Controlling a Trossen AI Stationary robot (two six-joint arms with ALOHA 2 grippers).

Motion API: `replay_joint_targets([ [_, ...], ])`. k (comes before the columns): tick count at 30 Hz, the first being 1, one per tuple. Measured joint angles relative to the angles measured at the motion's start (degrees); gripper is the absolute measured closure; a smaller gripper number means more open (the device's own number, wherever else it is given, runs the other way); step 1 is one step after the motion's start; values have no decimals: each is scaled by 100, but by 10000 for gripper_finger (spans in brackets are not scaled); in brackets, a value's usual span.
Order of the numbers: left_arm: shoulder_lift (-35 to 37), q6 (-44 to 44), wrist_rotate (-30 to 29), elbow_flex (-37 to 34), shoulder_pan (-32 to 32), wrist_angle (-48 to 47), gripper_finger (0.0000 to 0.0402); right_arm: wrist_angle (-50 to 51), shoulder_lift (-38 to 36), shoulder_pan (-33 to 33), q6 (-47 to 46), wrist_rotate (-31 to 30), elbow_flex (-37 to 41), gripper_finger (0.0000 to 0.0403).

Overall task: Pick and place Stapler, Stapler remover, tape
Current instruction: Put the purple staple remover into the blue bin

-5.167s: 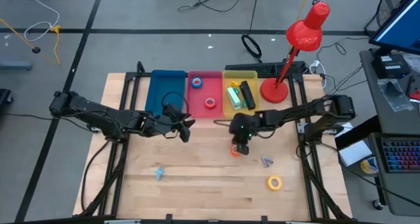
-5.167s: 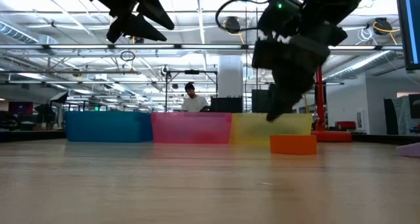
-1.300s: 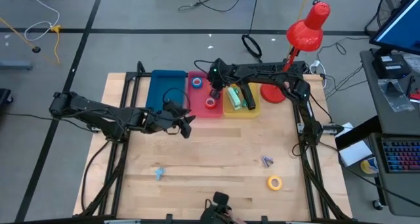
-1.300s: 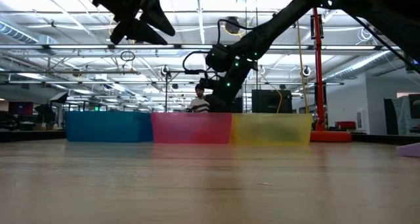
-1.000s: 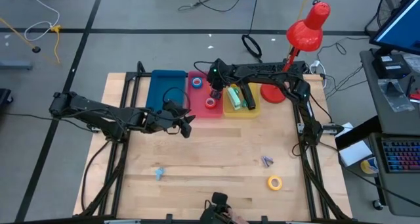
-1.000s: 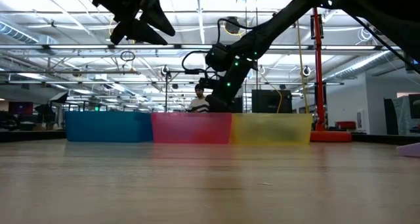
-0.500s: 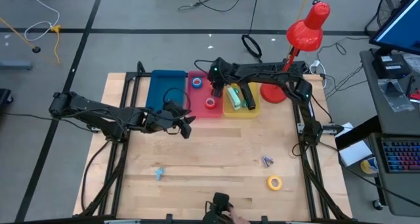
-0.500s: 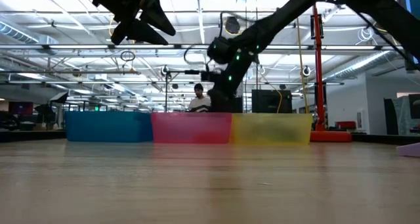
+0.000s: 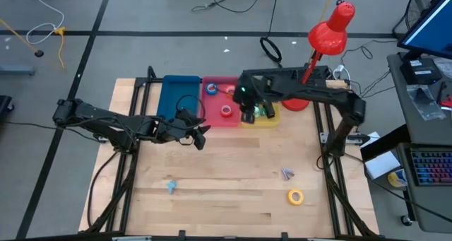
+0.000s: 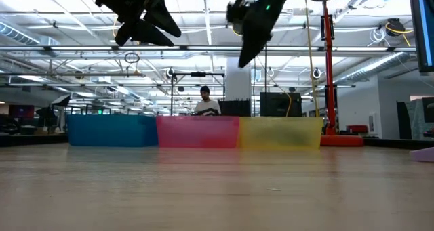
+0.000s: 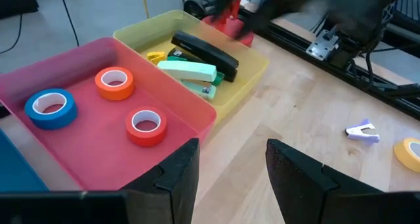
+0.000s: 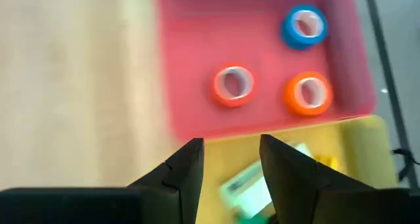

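Pale wooden planks make up the table (image 9: 212, 191), and nearest the front edge on the right lies the yellow tape roll (image 9: 295, 196), flat on its side with its core hole facing up. It looks light and stiff, a thin ring likely to skid on the wood, so a sensible hold is one finger in the hole and one outside the wall, or a pinch across the rim. Just behind it sits a small purple staple remover (image 9: 286, 174), and well to the left a similar light-blue one (image 9: 171, 186); both look light and springy, best pinched across the body rather than at the claws.

Farther back, the left gripper (image 9: 200, 137) hangs over the table in front of the bins, its fingers (image 11: 177, 178) apart and empty. Beyond it, the right gripper (image 9: 247, 116) hovers above the seam between the pink bin (image 9: 220, 119) and the yellow bin (image 9: 257, 121), fingers apart with nothing between them.

Inside the pink bin the red tape roll (image 11: 146, 127), orange tape roll (image 11: 115, 83) and blue tape roll (image 11: 51, 108) lie flat, apart from one another. In the yellow bin, a black stapler (image 11: 203, 51) and a mint-green stapler (image 11: 186, 71) lie touching. At the far left stands the blue bin (image 9: 179, 98).
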State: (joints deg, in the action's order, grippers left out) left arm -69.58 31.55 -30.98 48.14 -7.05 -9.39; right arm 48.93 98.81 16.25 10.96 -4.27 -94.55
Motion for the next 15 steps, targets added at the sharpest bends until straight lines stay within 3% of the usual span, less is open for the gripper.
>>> replay_joint_targets([
  [6,0,7,0,0,0,0,224,237,-1067,-756,-830,0,776,259],
  [15,0,-153,-2,0,0,9,224,230,-2603,-1622,-2529,1,2549,259],
])
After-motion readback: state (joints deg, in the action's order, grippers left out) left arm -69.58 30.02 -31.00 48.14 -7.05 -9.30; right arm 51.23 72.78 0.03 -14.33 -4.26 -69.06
